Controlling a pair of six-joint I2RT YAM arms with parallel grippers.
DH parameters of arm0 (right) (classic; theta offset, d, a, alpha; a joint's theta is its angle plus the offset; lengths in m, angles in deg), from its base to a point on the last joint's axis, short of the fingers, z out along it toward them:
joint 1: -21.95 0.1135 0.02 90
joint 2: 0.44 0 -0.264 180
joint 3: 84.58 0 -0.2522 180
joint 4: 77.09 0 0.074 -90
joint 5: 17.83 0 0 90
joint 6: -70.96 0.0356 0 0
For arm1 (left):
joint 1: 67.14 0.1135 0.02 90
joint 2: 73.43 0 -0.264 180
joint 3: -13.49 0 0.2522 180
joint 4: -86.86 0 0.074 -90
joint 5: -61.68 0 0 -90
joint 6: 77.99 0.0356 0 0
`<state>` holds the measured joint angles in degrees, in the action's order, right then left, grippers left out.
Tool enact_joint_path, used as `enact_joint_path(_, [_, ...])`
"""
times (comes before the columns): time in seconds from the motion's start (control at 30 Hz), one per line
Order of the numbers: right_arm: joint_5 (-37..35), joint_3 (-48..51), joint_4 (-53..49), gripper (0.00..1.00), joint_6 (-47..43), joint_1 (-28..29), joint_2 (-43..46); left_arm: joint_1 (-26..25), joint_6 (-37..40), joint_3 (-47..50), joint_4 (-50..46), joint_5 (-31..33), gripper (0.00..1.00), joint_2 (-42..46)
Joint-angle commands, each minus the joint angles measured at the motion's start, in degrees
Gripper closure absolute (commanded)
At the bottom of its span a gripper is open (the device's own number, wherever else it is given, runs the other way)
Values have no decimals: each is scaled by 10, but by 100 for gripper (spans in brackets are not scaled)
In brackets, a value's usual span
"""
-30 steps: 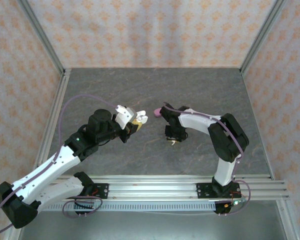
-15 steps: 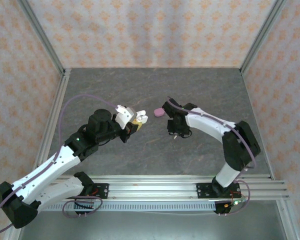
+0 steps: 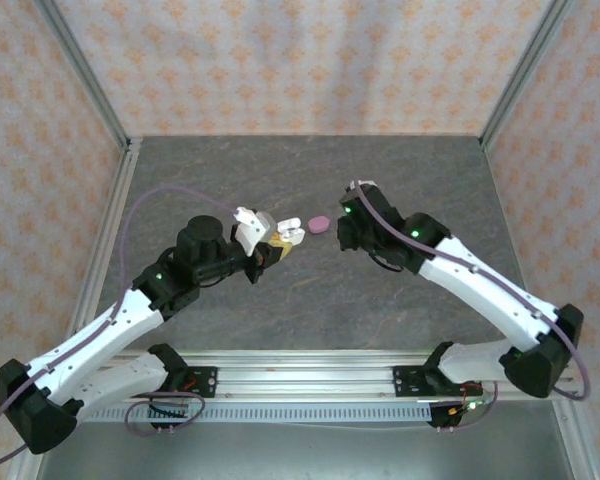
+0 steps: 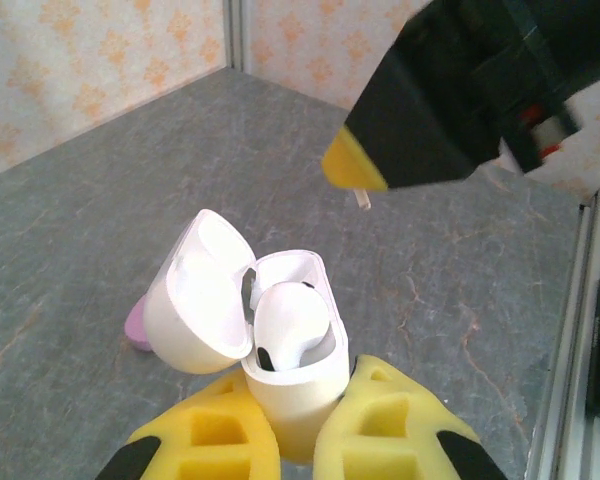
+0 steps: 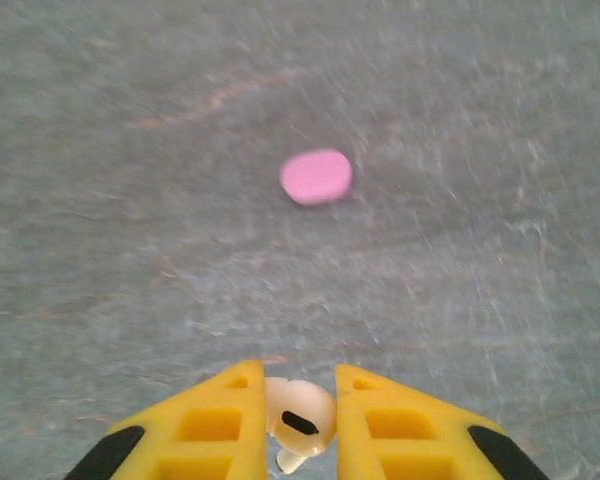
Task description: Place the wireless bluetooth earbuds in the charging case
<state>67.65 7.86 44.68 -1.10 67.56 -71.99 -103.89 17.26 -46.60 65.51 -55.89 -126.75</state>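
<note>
The left gripper [image 4: 302, 385] is found clamped on the lower body of the white charging case [image 4: 290, 402], held clear of the table [image 3: 230, 180]. The lid is thrown open to one side. One white earbud [image 4: 288, 325] is seated inside, and the neighbouring socket is largely hidden behind it. The case's base is concealed between the yellow pads. The right gripper [image 5: 300, 385] is closed on a second white earbud [image 5: 300, 420], partly covered by its fingers. This earbud cannot be made out in the top view. A pink case [image 5: 316, 176] lies on the table between the grippers. It is blurred in the right wrist view and mostly masked by the lid in the left.
</note>
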Motion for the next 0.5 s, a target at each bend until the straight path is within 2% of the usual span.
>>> enact_joint_path(0.0, [-25, -9, 59, 83, -49, 19, 34, -3, -15, -7, 49, -42, 100, -5])
enact_joint_path(0.23, [-25, -9, 118, 84, -113, 63, 72, -3, -37, -19, 69, -74, 100, -19])
enact_joint_path(0.47, [7, -5, 154, 84, -156, 84, 75, -5, -54, -20, 87, -82, 100, -20])
